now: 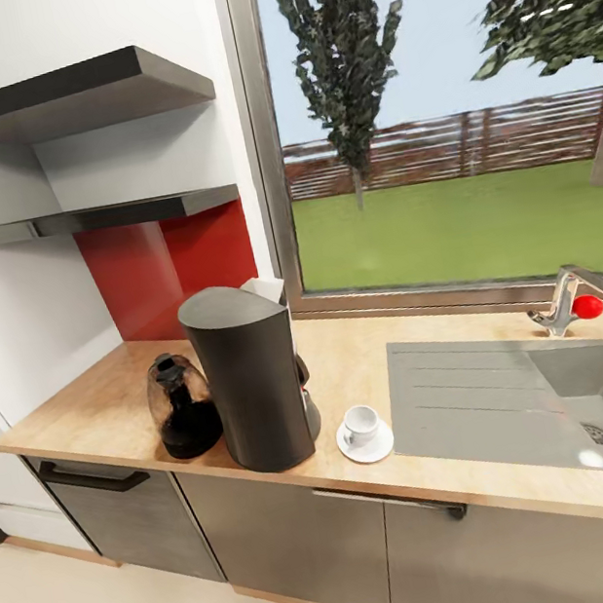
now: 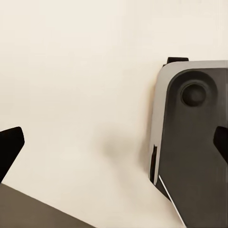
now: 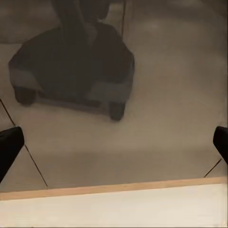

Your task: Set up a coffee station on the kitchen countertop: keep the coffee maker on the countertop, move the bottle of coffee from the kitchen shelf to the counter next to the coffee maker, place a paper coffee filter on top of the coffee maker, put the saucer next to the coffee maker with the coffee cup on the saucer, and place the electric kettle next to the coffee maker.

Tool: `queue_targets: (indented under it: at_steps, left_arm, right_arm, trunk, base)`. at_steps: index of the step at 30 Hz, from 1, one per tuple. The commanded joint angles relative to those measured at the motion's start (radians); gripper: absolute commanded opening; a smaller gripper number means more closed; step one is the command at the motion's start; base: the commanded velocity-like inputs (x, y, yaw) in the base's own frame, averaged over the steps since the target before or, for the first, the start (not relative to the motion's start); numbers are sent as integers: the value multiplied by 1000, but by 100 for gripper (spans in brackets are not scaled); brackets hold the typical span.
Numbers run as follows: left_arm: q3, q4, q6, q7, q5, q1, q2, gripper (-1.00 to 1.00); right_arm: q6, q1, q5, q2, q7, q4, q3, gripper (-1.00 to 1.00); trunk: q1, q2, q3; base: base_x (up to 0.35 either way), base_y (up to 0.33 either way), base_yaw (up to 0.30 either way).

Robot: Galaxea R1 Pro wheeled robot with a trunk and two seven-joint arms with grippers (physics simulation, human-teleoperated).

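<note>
The tall dark grey coffee maker [image 1: 253,379] stands near the front of the tan countertop [image 1: 102,401]. A white paper coffee filter [image 1: 266,291] rests on the back of its top. The smoky-glass electric kettle [image 1: 182,408] stands against its left side. To its right, the white coffee cup [image 1: 361,421] sits on the saucer [image 1: 351,449]. The thin kitchen shelf [image 1: 118,214] looks bare from below, and the bottle of coffee is out of view. My left gripper [image 2: 114,147] and right gripper [image 3: 114,147] are open, with nothing between their fingers.
A thicker dark slab [image 1: 77,94] hangs above the shelf. A steel sink [image 1: 515,392] with a faucet [image 1: 566,296] lies right of the saucer, under a large window. The left wrist view looks down at the cream floor and my base [image 2: 194,142].
</note>
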Motion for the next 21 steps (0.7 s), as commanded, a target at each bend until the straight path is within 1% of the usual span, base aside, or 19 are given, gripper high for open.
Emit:
queue_targets:
  at_steps: [1,2,4,6,8,9,10,12,14,16,17,18,19,21]
  left_arm:
    - [5,1,-4,1,-3,-1,-1,100]
    - [5,1,-4,0,-3,-1,-2,100]
    - [5,1,-4,0,-3,-1,-2,100]
    - [5,2,-4,0,-3,-1,-5,100]
    - [5,2,-4,0,-3,-1,-7,100]
    - [5,2,-4,1,-3,-1,-8,100]
    - [6,2,-4,1,-3,-1,-9,100]
    - [6,2,-4,2,-3,-1,-10,100]
    - [7,2,-4,2,-2,-1,-9,100]
    - [8,2,-4,3,-1,-1,-9,100]
    - [10,2,-4,3,2,-1,-8,100]
    - [11,2,-4,3,3,-1,-8,100]
    - [12,2,-4,3,4,-1,-8,100]
    - [13,2,-4,4,5,-1,-7,100]
  right_arm:
    - [41,12,-9,0,0,1,10,100]
    - [103,20,-10,0,0,2,10,100]
    - [180,26,-10,0,0,2,9,100]
    - [353,32,-10,0,2,2,2,100]
    - [440,33,-11,0,4,2,-11,100]
    - [520,34,-11,0,5,1,-36,100]
    - [558,34,-11,0,6,1,-54,100]
    - [691,35,-11,0,12,1,-143,100]
    - [814,35,-10,0,48,2,-230,100]
    - [874,36,-9,-1,85,2,-261,100]
    - [982,36,-8,-18,171,2,-296,100]
    - [1028,36,-8,-32,209,2,-305,100]
    - [1103,36,-7,-59,260,2,-317,100]
    - [1120,36,-6,-66,272,2,-318,100]
  trunk:
    - [0,-2,-2]
    - [0,-2,-2]
    - [0,-2,-2]
    - [0,-2,-2]
    - [0,-2,-2]
    - [0,-2,-2]
    - [0,-2,-2]
    - [0,-2,-2]
    - [0,-2,-2]
    - [0,-2,-2]
    - [0,-2,-2]
    - [0,-2,-2]
    - [0,-2,-2]
    - [0,-2,-2]
  base:
    - [0,0,0]
    - [0,0,0]
    - [0,0,0]
    - [0,0,0]
    - [0,0,0]
    - [0,0,0]
    - [0,0,0]
    - [0,0,0]
    - [0,0,0]
    - [0,0,0]
    - [0,0,0]
    - [0,0,0]
    - [0,0,0]
    - [0,0,0]
